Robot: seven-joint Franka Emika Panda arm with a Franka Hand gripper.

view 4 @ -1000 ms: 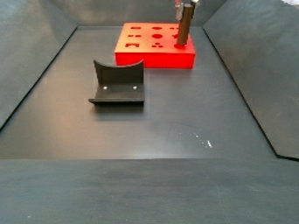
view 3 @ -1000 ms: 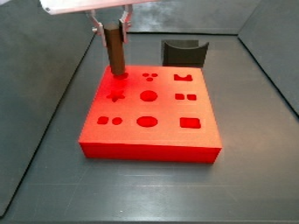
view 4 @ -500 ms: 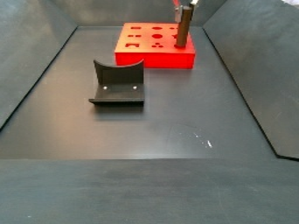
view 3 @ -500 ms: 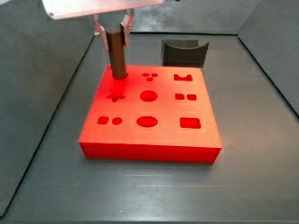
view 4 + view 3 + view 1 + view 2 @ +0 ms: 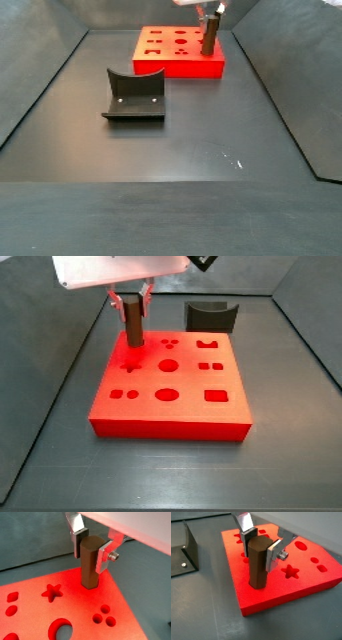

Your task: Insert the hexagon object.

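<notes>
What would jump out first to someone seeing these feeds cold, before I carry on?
The bright red block with shaped cut-outs dominates the dark floor in both side views. At one corner of it the gripper holds the slim brown hexagon peg upright between its silver fingers, the peg's lower end in a hole in the block's top face near the star-shaped hole. Apart from the block stands the dark L-shaped fixture.

Brown hexagon object (image 5: 89, 562) stands upright in the claw (image 5: 93, 546); base in a hole of the red block (image 5: 80, 607).

Matte brown hexagon object (image 5: 89, 562), silver-metal claw (image 5: 92, 543) plates.
</notes>
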